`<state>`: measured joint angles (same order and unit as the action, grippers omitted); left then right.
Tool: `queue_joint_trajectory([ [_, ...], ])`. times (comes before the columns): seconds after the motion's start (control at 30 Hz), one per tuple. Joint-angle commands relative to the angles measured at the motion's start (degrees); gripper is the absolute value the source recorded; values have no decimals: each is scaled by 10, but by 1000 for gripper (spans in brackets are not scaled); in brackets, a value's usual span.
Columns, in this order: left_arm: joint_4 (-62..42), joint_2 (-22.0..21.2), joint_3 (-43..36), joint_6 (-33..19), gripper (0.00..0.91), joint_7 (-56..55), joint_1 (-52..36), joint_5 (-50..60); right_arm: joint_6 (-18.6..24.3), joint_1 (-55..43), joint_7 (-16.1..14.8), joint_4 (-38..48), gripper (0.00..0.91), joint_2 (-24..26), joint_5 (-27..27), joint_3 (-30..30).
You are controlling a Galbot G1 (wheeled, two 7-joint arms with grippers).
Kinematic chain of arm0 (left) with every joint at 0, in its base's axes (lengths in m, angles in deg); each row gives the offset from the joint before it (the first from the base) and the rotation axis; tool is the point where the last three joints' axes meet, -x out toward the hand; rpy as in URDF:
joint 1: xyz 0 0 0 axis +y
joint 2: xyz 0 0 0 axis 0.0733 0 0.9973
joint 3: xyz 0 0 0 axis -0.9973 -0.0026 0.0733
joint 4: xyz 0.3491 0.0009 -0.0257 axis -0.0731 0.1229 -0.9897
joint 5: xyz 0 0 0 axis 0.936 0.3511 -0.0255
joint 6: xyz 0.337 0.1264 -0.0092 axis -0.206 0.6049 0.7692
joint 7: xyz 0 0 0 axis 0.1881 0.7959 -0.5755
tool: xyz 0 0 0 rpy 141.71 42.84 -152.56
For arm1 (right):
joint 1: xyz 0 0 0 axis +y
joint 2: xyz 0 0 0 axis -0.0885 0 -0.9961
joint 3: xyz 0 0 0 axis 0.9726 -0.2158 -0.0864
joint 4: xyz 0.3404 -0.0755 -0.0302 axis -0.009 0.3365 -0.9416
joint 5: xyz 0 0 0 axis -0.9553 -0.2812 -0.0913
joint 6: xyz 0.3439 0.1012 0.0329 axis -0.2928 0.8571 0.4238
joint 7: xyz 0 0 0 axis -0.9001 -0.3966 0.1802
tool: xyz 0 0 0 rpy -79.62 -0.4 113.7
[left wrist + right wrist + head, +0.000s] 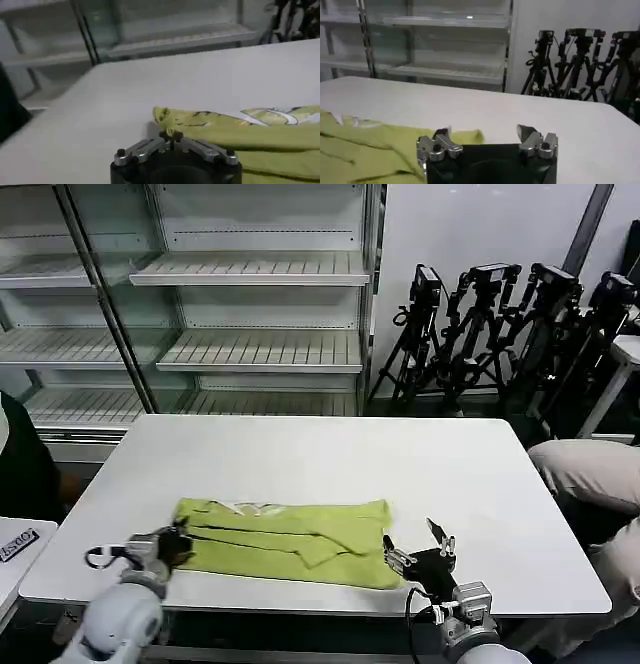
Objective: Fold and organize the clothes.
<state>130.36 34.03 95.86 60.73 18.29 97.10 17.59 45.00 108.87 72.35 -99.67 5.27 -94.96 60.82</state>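
Note:
The clothes are one lime-green shirt [285,539], lying folded into a long flat band near the front edge of the white table [330,454]. My left gripper [176,546] is at the shirt's left end, and in the left wrist view [171,135] its tips are pinched together on a bunched corner of the shirt [240,130]. My right gripper [420,550] stands open just right of the shirt's right end, raised well over the table. In the right wrist view [485,134] nothing lies between its fingers, and the shirt [365,147] lies off to one side.
Empty glass-fronted shelves [250,314] stand behind the table. Black camera tripods [500,324] cluster at the back right. A person's beige trouser leg [585,474] is at the table's right edge. A second white surface with a label [15,544] is at the left.

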Motion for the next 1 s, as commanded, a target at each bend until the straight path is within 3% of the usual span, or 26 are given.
queue_joint_trajectory([
  [0.03, 26, 71, 193, 3, 10, 60, 2, 34, 7, 2, 0, 8, 907, 3, 3, 3],
  [0.1, 86, 62, 165, 4, 10, 54, 3, 40, 8, 3, 0, 9, 907, 2, 4, 3],
  [0.27, 195, 9, -10, 4, 10, 40, -14, 86, 12, 10, 2, 3, 907, 0, 8, 10],
  [0.43, 201, -43, -195, 4, 10, 12, -35, 99, 14, 26, 2, -10, 907, 0, 17, 26],
  [0.53, 186, -68, -250, 4, 10, 12, -30, 130, 19, 29, 2, -10, 907, -2, 24, 34],
  [0.93, 150, -85, -275, 4, 10, 21, -51, 150, 20, 26, 1, -9, 907, -5, 24, 38],
  [1.0, 139, -85, -272, 5, 50, 23, -54, 144, 20, 24, 1, -8, 907, -5, 24, 36],
])
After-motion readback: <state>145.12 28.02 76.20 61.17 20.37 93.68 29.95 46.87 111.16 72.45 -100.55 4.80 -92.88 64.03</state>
